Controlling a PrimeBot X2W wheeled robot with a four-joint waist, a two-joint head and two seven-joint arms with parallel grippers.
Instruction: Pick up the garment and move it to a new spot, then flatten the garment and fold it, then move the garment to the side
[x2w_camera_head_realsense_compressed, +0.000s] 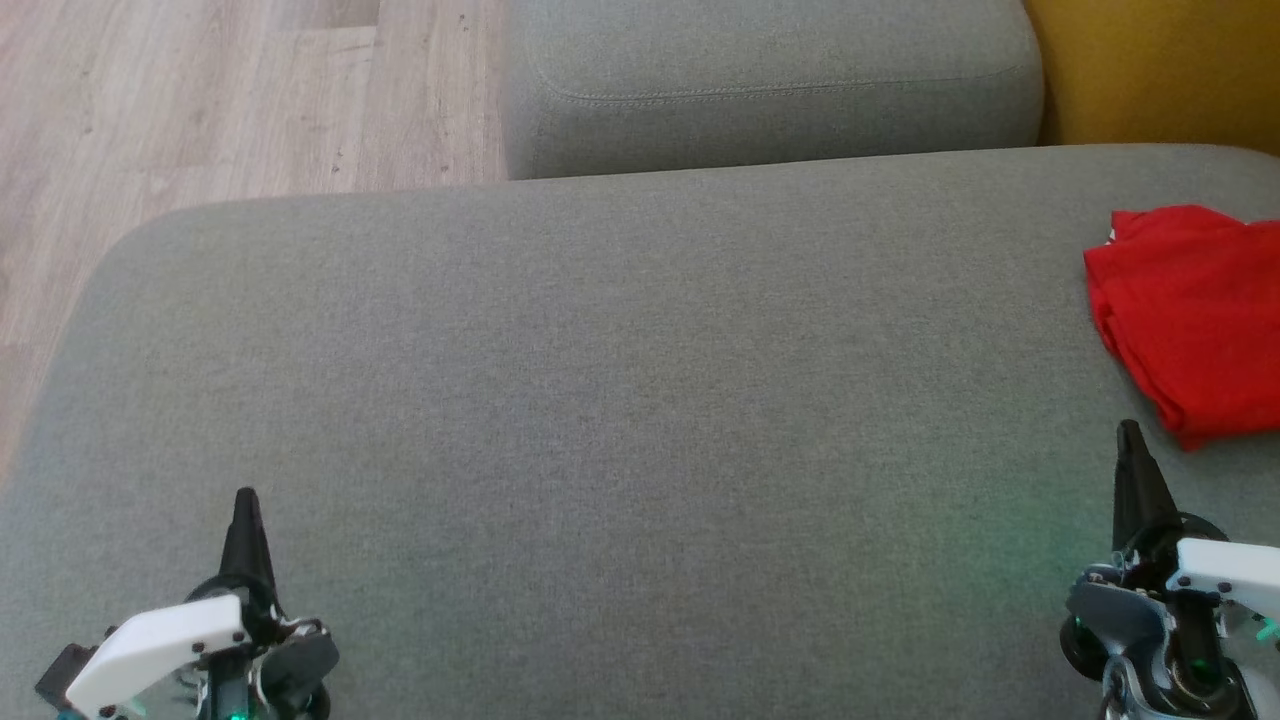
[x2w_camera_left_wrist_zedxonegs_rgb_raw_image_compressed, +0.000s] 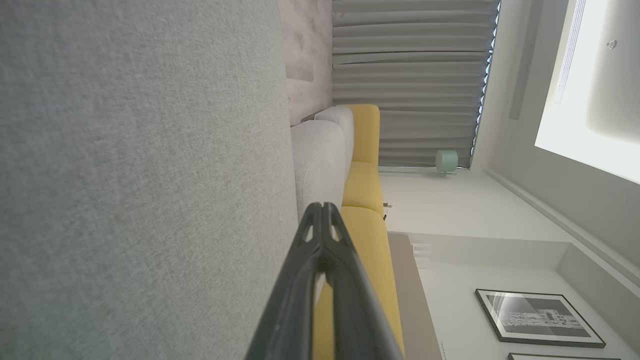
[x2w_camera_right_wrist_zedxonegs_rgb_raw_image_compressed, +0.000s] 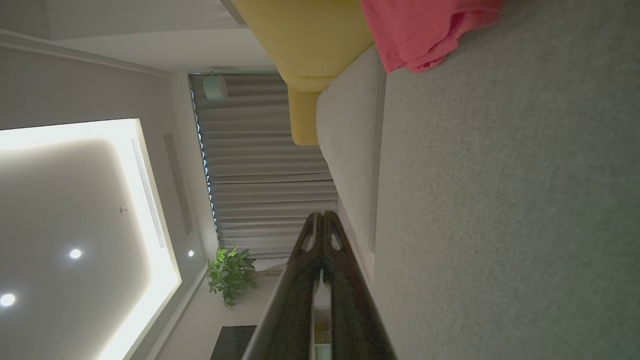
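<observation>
Garment (x2w_camera_head_realsense_compressed: 1195, 310) lies at right side of grey cushion (x2w_camera_head_realsense_compressed: 600, 400); left gripper (x2w_camera_head_realsense_compressed: 246, 498) and right gripper (x2w_camera_head_realsense_compressed: 1130, 430) empty, fingers pressed together; right should stay shut and still.

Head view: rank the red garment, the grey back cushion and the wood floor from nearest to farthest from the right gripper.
From the right gripper:
1. garment: just ahead of it, at the right edge.
2. back cushion: farther ahead, top centre.
3. floor: far upper left, beyond the seat.
</observation>
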